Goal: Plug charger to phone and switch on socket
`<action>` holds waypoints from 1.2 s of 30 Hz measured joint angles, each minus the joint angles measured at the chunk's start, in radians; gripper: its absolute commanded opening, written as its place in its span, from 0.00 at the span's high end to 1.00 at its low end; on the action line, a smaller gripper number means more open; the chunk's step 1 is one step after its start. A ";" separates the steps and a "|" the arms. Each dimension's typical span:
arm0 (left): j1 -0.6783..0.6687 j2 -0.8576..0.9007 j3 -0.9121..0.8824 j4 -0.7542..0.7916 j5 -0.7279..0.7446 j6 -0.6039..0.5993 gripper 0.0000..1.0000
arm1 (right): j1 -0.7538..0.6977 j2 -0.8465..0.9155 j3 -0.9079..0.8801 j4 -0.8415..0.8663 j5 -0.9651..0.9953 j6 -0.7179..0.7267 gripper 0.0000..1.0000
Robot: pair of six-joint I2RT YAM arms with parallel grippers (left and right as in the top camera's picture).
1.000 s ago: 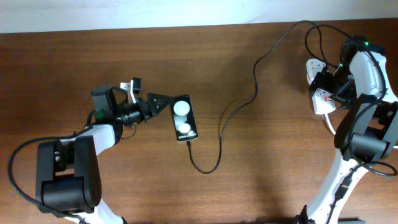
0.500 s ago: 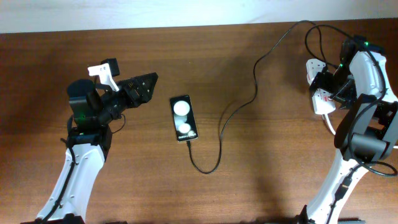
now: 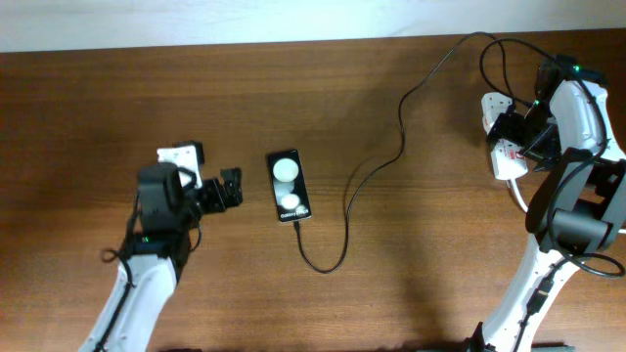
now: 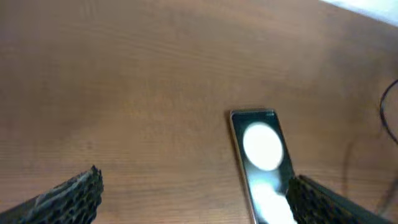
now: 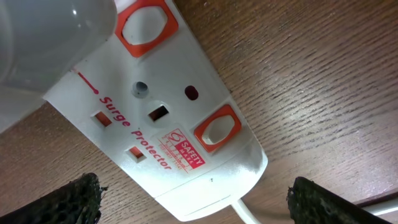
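The black phone (image 3: 289,186) lies flat mid-table, its glossy face showing two white blobs; in the left wrist view the phone (image 4: 260,155) sits ahead and to the right. My left gripper (image 3: 228,189) hovers just left of it, open and empty (image 4: 196,202), and its right finger (image 4: 323,202) overlaps the phone's edge in that view. The charger's thin black cable (image 3: 344,210) loops from the phone's near end toward the back right. The white socket (image 3: 501,152) lies under my right gripper (image 3: 511,137). That gripper (image 5: 196,205) is open above the socket (image 5: 168,134), straddling its cord end.
Two red switches (image 5: 216,127) show on the strip, and the thick white cord (image 5: 245,211) leaves its near end. A blurred white shape (image 5: 50,37) fills the upper left of the right wrist view. The table's back edge meets a pale wall (image 3: 293,20).
My left arm pulled back from the phone's top left corner, swung up and away, and now points at the phone from its left. The right arm, phone and cable have not moved.
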 measured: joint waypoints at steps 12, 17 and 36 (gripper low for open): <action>0.000 -0.425 -0.589 0.328 -0.070 0.058 0.01 | 0.000 0.000 0.002 0.001 0.003 0.000 0.01; 0.000 -0.604 -0.591 0.123 -0.101 0.062 0.01 | 0.000 0.000 0.002 0.001 0.003 -0.001 0.02; -0.006 -1.259 -0.590 -0.082 -0.211 0.271 0.01 | 0.000 0.000 0.002 0.000 0.003 -0.002 0.01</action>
